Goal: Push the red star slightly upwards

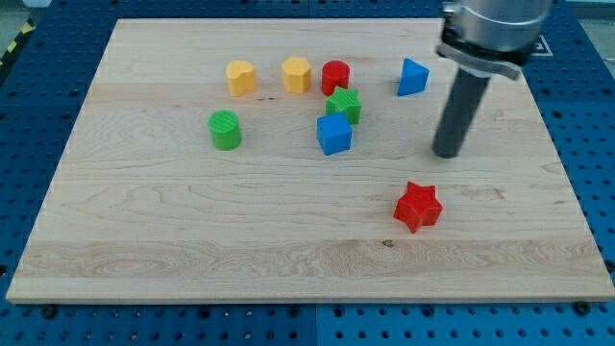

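Observation:
The red star [417, 206] lies on the wooden board [192, 231] toward the view's lower right. My tip [447, 154] rests on the board above the star and slightly to its right, apart from it by a clear gap. The dark rod rises from the tip to the arm at the view's top right. Nothing touches the star.
A cluster stands at the view's upper middle: yellow heart-like block [240, 77], yellow hexagon [297, 74], red cylinder [335, 76], green star [343, 105], blue cube [334, 135]. A green cylinder [225, 130] sits to the left. A blue triangle [412, 77] stands left of the rod.

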